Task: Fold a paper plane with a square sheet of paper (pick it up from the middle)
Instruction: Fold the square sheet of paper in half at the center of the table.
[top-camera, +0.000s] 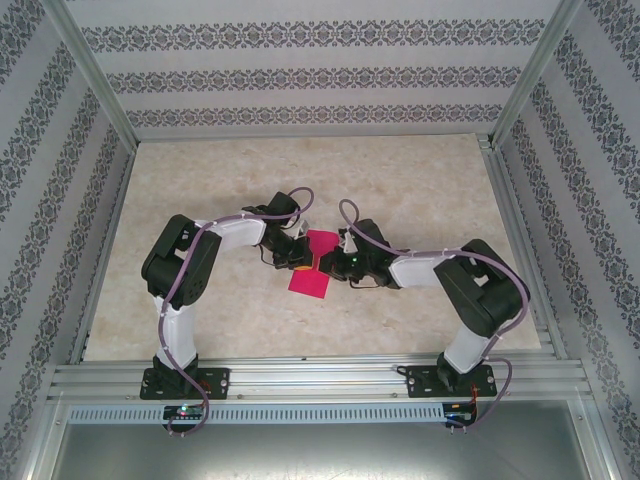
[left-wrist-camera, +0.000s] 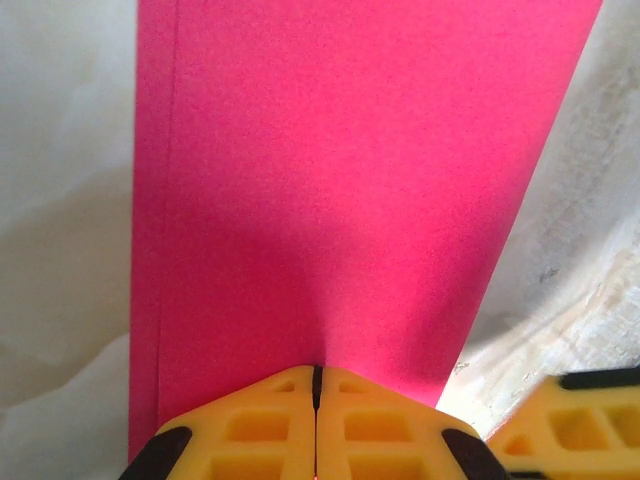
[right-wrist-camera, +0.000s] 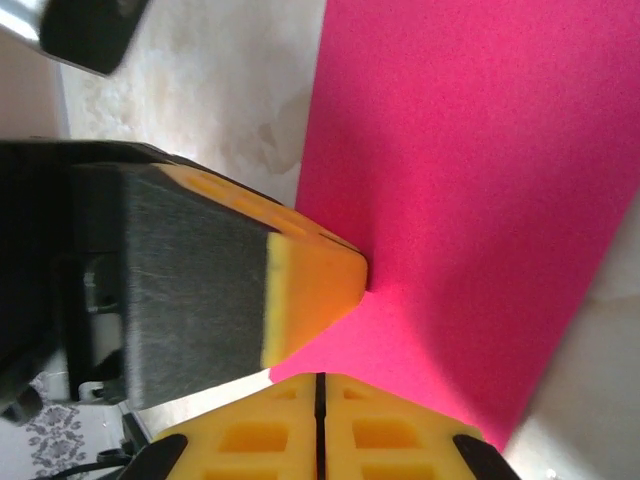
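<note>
Where the two arms meet over the pale marbled table (top-camera: 430, 190), the left gripper (top-camera: 291, 256) and the right gripper (top-camera: 341, 263) face each other tip to tip. The square sheet of paper (top-camera: 312, 284) is held between them. Patterned walls (top-camera: 300, 75) close the cell on three sides, and an aluminium rail (top-camera: 320, 378) carries both arm bases behind the grippers.

Obstruction: seen from above, the two grippers cover the sheet's middle band, so one part shows beyond them and one on the near side. In the right wrist view the left gripper's dark body and yellow fingertip (right-wrist-camera: 315, 280) enter from the left of the right fingers (right-wrist-camera: 380, 435) and hide part of the sheet's left edge. That tip touches the paper just ahead of the right fingertips. In the left wrist view the right gripper's one yellow finger (left-wrist-camera: 580, 420) sits low to the right of the left fingers (left-wrist-camera: 270, 425), with a strip of bare table between it and the sheet's right edge.

Grip: the left fingers are pressed together on the sheet's near edge, which runs into their seam. The right fingers are also closed, with the sheet's edge entering at their tips.

Sheet: plain matte magenta-pink, longer than wide, extending straight ahead of the left fingers. A fine line runs parallel to its left edge, just inside it. Shadow darkens the paper nearest each pair of fingertips.
</note>
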